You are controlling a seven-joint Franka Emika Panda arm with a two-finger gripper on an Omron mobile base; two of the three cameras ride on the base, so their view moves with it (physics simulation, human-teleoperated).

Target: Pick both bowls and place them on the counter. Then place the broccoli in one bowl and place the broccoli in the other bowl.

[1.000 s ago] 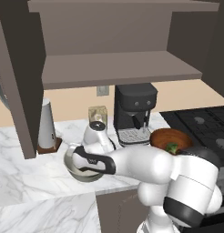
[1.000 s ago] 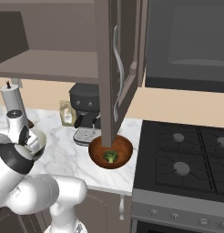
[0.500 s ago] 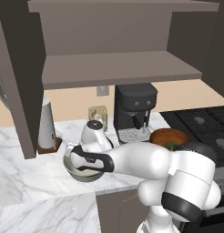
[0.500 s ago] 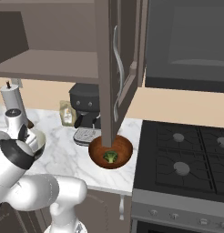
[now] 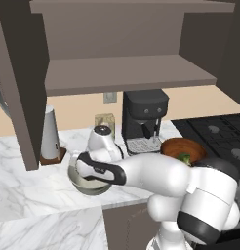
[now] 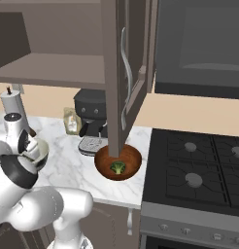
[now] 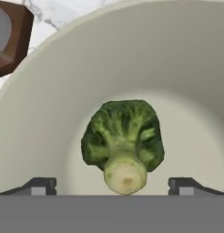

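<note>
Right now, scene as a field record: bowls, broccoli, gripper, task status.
pale bowl: on the counter, near the front edge, holds broccoli
red-brown bowl: on the counter beside the stovetop, holds a second broccoli
gripper: open, over the pale bowl, fingertips either side of the broccoli stem
task status: both bowls filled

A kitchen: marble counter [image 5: 24, 195], black stovetop [image 6: 204, 170], coffee machine [image 5: 144, 119], wall cabinets [image 5: 122, 73].
</note>
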